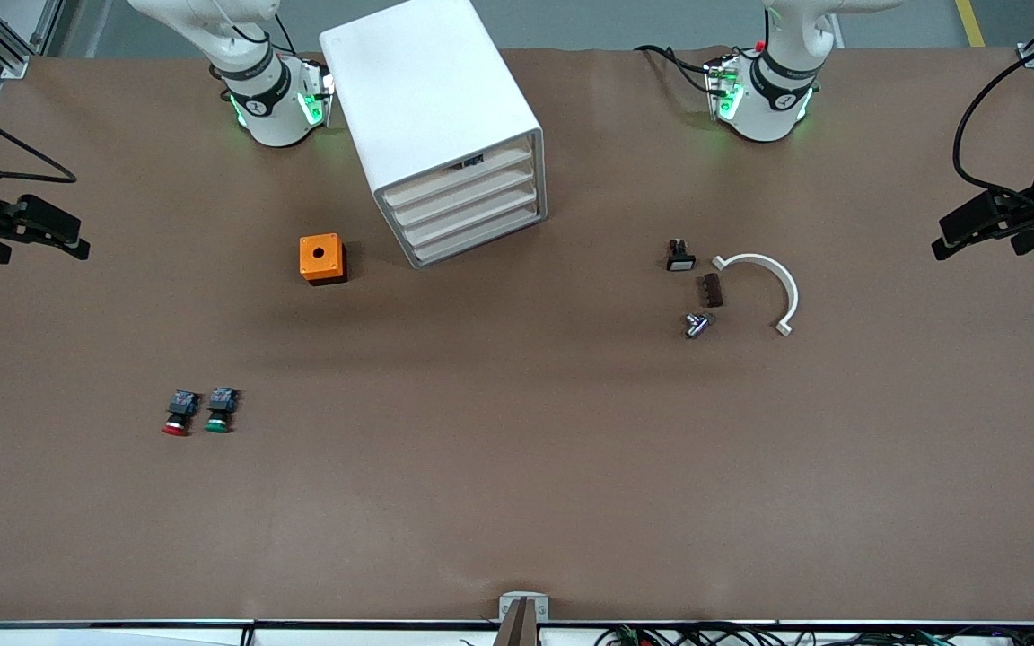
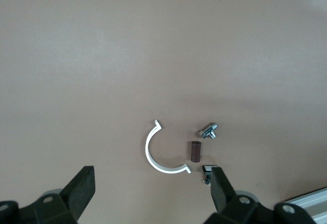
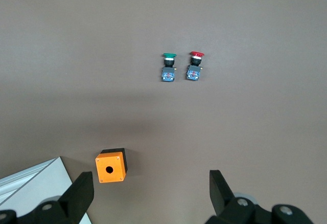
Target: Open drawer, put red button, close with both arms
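In the front view, nothing of the job looks done yet. The white cabinet [image 1: 441, 126] stands on the brown tabletop [image 1: 517, 502] between the two arm bases. All four of its drawers look pushed in. The drawer [image 1: 466, 192] to be opened is the second one from the top, and it is shut. Something dark peeks out of the top drawer [image 1: 472, 162]. I cannot see what is in the other drawers.

The red button [image 1: 178, 414] lies on the tabletop, much nearer the camera than the cabinet, toward the right arm's end. The green button [image 1: 220, 411] lies just beside it. An orange box [image 1: 322, 258] with a hole on top sits near the cabinet. Toward the left arm's end lie a white curved clip [image 1: 768, 287], a small brown block [image 1: 710, 291], a little metal piece [image 1: 696, 325] and a small black switch [image 1: 679, 256].

The left pincer [image 1: 975, 229] and the right pincer [image 1: 41, 229] both hang at the edges of this view, each over its own end of the tabletop. Both arms seem to wait.

In the left wrist view, the left pincer [image 2: 150, 193] is wide open and holds nothing. The clip, the block and the metal piece lie under it.

In the right wrist view, the right pincer [image 3: 150, 196] is wide open and holds nothing too. The red button and green button lie side by side. The orange box sits by the cabinet's corner.

So all is left to do: open the drawer, put the red button in, and shut it.
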Robot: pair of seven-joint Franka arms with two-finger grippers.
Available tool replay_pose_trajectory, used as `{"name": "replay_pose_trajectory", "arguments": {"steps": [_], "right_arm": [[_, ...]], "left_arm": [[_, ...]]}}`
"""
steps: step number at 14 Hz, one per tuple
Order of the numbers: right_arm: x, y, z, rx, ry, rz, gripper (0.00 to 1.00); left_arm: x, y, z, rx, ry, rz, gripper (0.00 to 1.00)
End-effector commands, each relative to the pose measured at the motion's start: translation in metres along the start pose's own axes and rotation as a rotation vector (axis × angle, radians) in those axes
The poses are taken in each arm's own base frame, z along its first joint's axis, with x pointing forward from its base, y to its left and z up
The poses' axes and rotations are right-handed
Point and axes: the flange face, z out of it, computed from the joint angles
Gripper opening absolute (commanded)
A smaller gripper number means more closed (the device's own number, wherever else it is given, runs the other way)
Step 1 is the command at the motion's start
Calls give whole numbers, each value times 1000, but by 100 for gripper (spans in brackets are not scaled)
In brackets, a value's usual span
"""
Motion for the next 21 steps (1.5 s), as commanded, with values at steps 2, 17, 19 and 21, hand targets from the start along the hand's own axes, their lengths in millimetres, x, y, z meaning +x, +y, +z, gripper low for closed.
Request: {"name": "replay_pose_trajectory", "arguments": {"steps": [2, 17, 19, 21], "right_arm": [[-3, 4, -1, -8, 0, -5, 100], [55, 53, 211, 6, 24, 65, 100], [68, 57, 260, 9, 28, 68, 100], [78, 66, 304, 11, 39, 80, 100]], "left_arm": [[-1, -3, -2, 23, -12, 19, 100], [55, 12, 140, -38, -228, -167, 100], [56, 34, 154, -61, -257, -222, 100], [54, 52, 162, -84, -287, -296, 100]]}}
